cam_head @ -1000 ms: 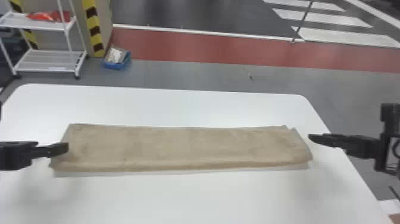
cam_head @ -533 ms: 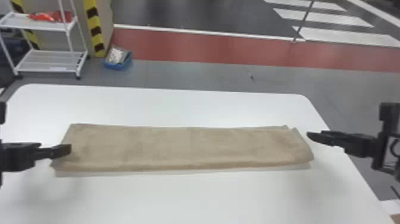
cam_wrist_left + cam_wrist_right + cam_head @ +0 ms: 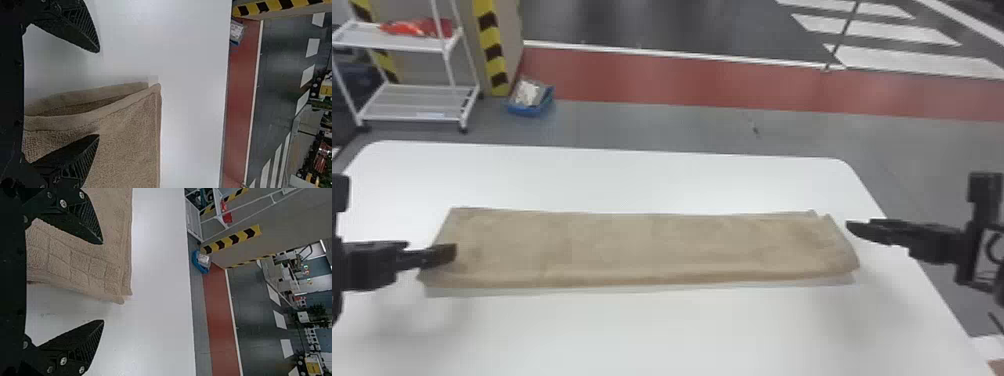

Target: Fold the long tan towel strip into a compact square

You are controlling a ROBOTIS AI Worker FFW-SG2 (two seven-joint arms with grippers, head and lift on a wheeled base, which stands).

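Across the table from left to right lies the tan towel strip [image 3: 642, 247], flat, with a rounded fold along its near side. My left gripper [image 3: 444, 253] is over the strip's left end, and my right gripper [image 3: 857, 230] is just beyond its right end. In the left wrist view, the left gripper [image 3: 98, 94] is open, one finger over the towel [image 3: 129, 145] and the other over bare table; layers part at that end. The right wrist view has the right gripper [image 3: 103, 282] open too, its fingers either side of the edge of the towel [image 3: 78, 264].
The white table [image 3: 652, 330] has bare surface in front of the towel and behind it. Past its far edge, on the floor, are a white wire shelf [image 3: 417, 102] and a blue bin [image 3: 530, 107].
The left gripper has shifted slightly right, further over the towel's left end. The right gripper has edged slightly left, closer to the right end. The towel lies as before.
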